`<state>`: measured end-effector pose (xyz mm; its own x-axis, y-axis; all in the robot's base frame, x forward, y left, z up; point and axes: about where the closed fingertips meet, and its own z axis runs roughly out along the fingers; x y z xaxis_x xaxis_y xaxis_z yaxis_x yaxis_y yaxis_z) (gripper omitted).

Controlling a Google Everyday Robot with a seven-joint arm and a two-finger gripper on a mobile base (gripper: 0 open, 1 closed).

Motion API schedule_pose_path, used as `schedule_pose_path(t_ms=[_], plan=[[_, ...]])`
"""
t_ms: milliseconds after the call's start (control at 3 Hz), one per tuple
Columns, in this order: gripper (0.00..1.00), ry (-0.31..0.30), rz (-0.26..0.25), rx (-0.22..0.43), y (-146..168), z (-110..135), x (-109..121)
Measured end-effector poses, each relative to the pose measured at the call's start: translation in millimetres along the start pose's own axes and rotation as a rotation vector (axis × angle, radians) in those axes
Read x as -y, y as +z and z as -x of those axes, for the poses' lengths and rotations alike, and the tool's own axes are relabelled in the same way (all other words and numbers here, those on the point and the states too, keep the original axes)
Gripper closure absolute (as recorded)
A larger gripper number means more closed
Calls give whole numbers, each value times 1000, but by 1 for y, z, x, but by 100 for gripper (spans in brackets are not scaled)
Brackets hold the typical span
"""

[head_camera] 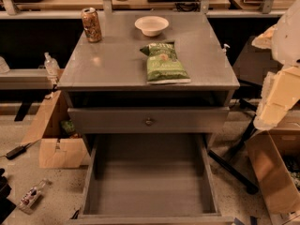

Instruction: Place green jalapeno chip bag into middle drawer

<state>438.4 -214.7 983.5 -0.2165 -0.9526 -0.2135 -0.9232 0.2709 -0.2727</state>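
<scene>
The green jalapeno chip bag [164, 63] lies flat on top of the grey cabinet, right of centre near the front edge, with its white edge strip toward the front. The middle drawer [150, 182] is pulled out wide below, its flat grey floor bare. Above it sits a shut grey drawer front with a small round knob [149, 122]. My gripper [277, 97] shows as a pale blocky shape at the right edge of the view. It is to the right of the cabinet, apart from the bag and well above cabinet-top height.
A brown-orange drink can [91, 25] stands at the cabinet top's back left, and a white bowl [151, 25] at the back centre. Cardboard boxes sit on the floor at the left [58, 144] and the right [274, 172]. Black chair legs [234, 165] lie to the right of the drawer.
</scene>
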Motion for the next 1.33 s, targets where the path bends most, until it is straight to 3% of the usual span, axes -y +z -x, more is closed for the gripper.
schedule_pose_path(t_ms=[333, 667, 1000, 1333], plan=[[0, 0, 0, 0, 0, 0, 0], [0, -3, -58, 79, 7, 6, 29], [0, 50, -141, 232, 23, 16, 74], [0, 176, -199, 409, 44, 34, 116]])
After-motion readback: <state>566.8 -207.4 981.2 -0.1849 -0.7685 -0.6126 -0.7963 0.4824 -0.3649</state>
